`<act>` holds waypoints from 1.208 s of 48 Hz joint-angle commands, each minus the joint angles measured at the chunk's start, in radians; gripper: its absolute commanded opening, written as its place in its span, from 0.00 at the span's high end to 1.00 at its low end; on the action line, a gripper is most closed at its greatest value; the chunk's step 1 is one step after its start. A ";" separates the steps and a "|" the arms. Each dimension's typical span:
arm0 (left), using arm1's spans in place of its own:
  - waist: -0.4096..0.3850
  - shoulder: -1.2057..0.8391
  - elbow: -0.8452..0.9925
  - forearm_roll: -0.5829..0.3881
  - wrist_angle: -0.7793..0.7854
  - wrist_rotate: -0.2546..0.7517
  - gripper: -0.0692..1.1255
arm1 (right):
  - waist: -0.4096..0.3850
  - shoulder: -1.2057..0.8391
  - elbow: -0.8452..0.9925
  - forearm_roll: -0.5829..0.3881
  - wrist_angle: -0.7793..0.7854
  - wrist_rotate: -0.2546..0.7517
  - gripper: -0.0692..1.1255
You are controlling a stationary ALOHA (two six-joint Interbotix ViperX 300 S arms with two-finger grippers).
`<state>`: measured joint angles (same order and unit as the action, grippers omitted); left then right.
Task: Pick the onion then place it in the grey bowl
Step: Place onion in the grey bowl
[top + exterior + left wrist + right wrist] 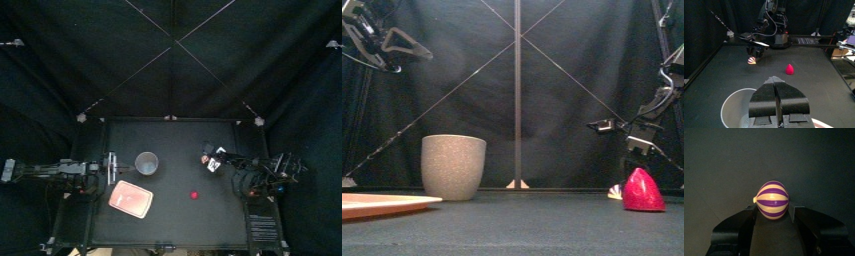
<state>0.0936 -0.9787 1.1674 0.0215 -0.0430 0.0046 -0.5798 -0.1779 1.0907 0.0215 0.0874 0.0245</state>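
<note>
- Between the jaws of the right gripper [774, 209]: the onion [773, 201], striped purple and cream, not yet gripped. It rests on the table, right of centre and well apart from the tall grey speckled cup [146, 162].
- Orientation: the narrower tip points sideways, toward one of the jaws. The onion lies under the gripper in the left wrist view, and the tip does not point downward.
- Step in hand: reach down and grip the onion. The rounded skin could slip, so the squeeze should not slacken. Travel left above rim height, centre over the mouth, lower, then release.
- Clearance: the left gripper [776, 82], jaws closed together and empty, sits just beside the cup on its left and may crowd the approach.
- Outward: the red cone-shaped toy [195, 195] and the flat pink tray [134, 199] lie nearer the front edge, below a raised path.
</note>
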 commanded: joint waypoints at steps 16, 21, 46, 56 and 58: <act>0.002 0.002 -0.002 -0.002 -0.011 0.002 0.94 | 0.130 -0.087 -0.149 0.015 -0.009 0.000 0.24; 0.003 0.002 -0.003 0.000 -0.012 0.002 0.94 | 0.215 -0.104 -0.230 0.017 -0.029 -0.002 0.24; 0.014 0.002 0.000 0.008 -0.026 0.002 0.94 | 0.416 0.230 -0.658 -0.012 -0.238 -0.002 0.24; 0.018 0.002 0.003 0.009 -0.026 0.003 0.94 | 0.411 0.397 -0.804 -0.017 -0.236 -0.003 0.24; 0.018 0.002 0.005 0.011 -0.026 0.003 0.94 | 0.411 0.414 -0.824 -0.018 -0.233 -0.003 0.23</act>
<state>0.1089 -0.9802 1.1827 0.0291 -0.0598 0.0046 -0.1641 0.2362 0.3267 0.0061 -0.1427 0.0230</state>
